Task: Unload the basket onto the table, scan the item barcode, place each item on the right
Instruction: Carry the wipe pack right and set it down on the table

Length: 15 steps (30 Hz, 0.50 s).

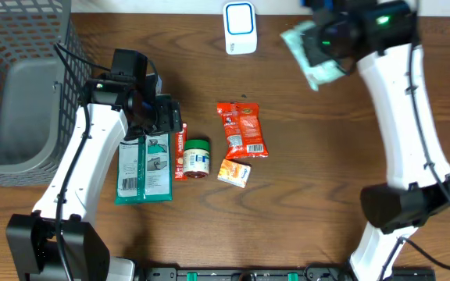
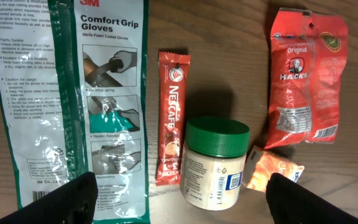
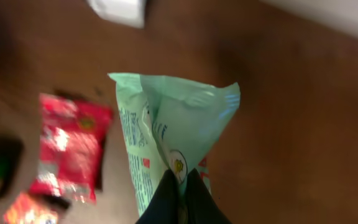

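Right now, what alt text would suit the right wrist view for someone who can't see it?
The right gripper, shut, pinches a pale green packet above a brown table. A red snack bag lies blurred at the left.

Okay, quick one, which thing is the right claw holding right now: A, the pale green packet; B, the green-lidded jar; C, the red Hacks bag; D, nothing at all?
A: the right claw is pinched shut on the pale green packet, while the jar and the red Hacks bag lie on the table.
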Available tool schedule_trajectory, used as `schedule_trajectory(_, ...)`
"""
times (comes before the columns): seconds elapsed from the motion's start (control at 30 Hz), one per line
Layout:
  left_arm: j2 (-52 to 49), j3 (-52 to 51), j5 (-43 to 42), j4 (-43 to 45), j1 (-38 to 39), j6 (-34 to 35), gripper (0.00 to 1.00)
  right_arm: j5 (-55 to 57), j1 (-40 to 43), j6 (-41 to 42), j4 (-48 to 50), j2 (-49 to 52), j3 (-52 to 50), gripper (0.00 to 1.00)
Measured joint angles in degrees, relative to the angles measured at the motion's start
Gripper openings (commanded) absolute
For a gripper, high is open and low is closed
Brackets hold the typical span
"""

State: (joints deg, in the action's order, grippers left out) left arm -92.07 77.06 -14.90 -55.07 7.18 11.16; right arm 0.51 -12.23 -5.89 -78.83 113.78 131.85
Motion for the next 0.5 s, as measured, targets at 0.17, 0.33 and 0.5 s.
schedule_trajectory(0.17, 0.0, 0.0, 0.02, 0.02, 0.0, 0.0, 0.87, -4.15, 11.34, 1.09, 0.33, 1.2, -6.86, 0.01)
schedule_trajectory(0.33, 0.0, 0.0, 0.0, 0.02, 0.0, 0.0, 0.87, -5.29, 20.04, 1.05, 9.29, 1.4, -19.96, 0.01)
schedule_trajectory(0.5, 0.0, 0.0, 0.0, -0.02, 0.0, 0.0, 0.87, -5.68, 24.7, -1.53, 23.19, 1.4, -33.4, 0.01)
